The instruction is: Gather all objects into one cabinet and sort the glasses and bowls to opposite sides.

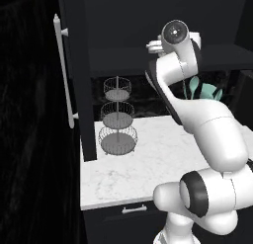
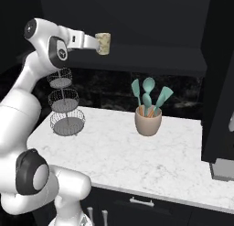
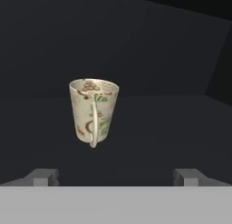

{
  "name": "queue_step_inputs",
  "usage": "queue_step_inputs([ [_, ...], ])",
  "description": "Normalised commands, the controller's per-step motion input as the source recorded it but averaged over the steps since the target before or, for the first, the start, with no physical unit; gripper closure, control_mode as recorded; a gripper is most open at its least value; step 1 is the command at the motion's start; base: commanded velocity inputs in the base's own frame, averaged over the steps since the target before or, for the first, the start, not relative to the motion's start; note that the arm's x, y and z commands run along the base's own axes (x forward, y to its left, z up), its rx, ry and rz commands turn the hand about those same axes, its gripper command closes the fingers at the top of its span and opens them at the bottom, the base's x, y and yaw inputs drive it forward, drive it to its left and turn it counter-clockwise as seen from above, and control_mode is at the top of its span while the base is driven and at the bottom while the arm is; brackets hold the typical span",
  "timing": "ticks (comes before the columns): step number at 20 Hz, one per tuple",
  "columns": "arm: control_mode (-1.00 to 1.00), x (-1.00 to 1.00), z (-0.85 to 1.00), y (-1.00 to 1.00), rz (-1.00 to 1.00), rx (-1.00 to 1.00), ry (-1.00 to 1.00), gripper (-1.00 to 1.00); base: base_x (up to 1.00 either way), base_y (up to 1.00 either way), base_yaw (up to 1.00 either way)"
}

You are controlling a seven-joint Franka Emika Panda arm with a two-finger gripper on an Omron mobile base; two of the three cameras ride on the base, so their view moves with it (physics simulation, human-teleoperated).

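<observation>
At far left in the left base view, the tall black cabinet door [image 1: 74,65] stands swung open, its long silver bar handle [image 1: 64,72] running down its face, beside a three-tier wire basket stand [image 1: 117,118] on the white marble counter [image 1: 148,159]. The white arm reaches up to the dark cabinet shelf [image 3: 149,128], where a patterned cream cup [image 3: 93,111] stands upright; in the right base view the same cup [image 2: 103,43] appears just off the end of the hand. Seen from the hand camera, the cup tapers toward its base, carries reddish-brown and green markings on a pale ground, and shows a thin handle facing the camera. It sits left of centre on the shelf, apart from the gripper [image 3: 115,177], whose two finger tips stand wide apart with nothing between them. Further right on the counter, a beige crock [image 2: 148,121] holds teal utensils [image 2: 149,95].
</observation>
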Motion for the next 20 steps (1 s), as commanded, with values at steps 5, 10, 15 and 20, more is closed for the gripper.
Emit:
queue_step_inputs([
  [5, -1.0, 0.41, -0.06, -0.17, 0.0, 0.04, 0.02, -1.0, 0.0, 0.0, 0.0],
  [10, -1.0, 0.43, -0.05, -0.09, 0.0, 0.06, 0.11, -1.0, 0.0, 0.0, 0.0],
  [15, -1.0, 0.08, 0.0, 0.0, 0.0, 0.0, 0.06, -1.0, 0.0, 0.0, 0.0],
  [20, -1.0, 0.32, 0.0, 0.05, 0.0, 0.0, 0.05, -1.0, 0.0, 0.0, 0.0],
])
